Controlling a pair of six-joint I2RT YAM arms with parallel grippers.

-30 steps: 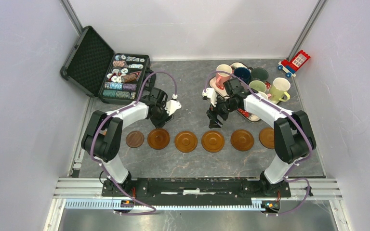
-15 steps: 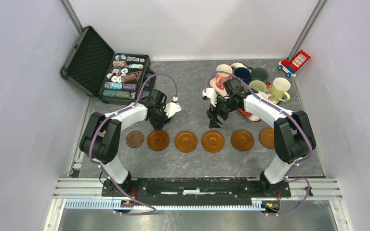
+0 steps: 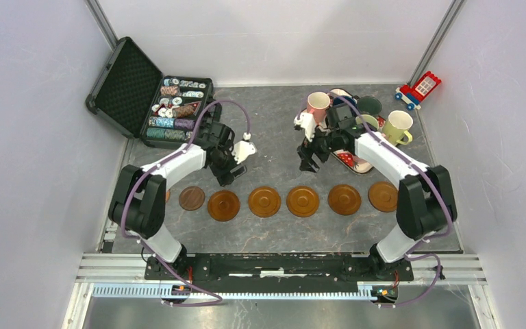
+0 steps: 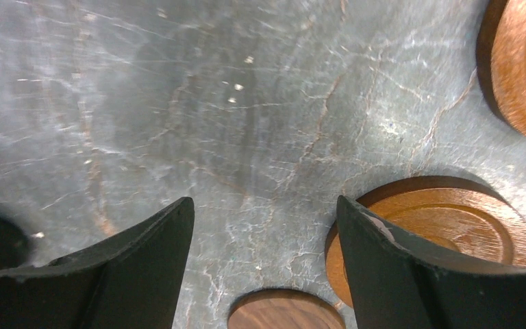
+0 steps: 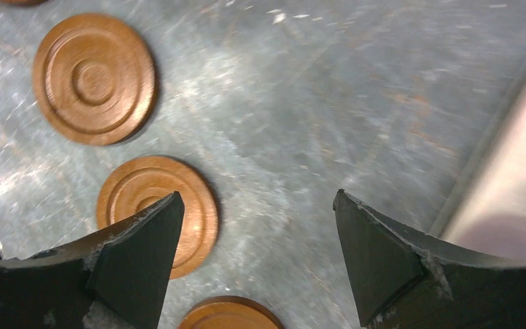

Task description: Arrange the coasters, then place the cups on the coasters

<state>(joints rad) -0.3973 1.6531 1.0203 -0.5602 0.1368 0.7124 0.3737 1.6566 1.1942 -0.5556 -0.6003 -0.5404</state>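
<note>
Several round brown coasters lie in a row across the table's near part: a darker coaster [image 3: 192,198] at the left, then a coaster [image 3: 223,205], a coaster [image 3: 264,201] and more to the right, ending at a coaster [image 3: 383,196]. The cups stand bunched at the back right: pink cup [image 3: 317,104], dark green cup [image 3: 370,105], yellow-green cup [image 3: 397,127]. My left gripper [image 3: 224,179] [image 4: 264,205] hangs open and empty just behind the second coaster [image 4: 452,219] and the dark coaster [image 4: 284,312]. My right gripper [image 3: 307,164] [image 5: 258,199] is open and empty, beside the pink cup.
A white strawberry-print tray [image 3: 353,162] [image 5: 514,178] lies under the cups. An open black case of poker chips [image 3: 177,110] stands at the back left. A small toy of red and blue bricks [image 3: 419,89] sits in the back right corner.
My left gripper has opened and risen slightly beside the second coaster, which now lies slightly nearer. My right gripper has moved back, towards the pink cup.
</note>
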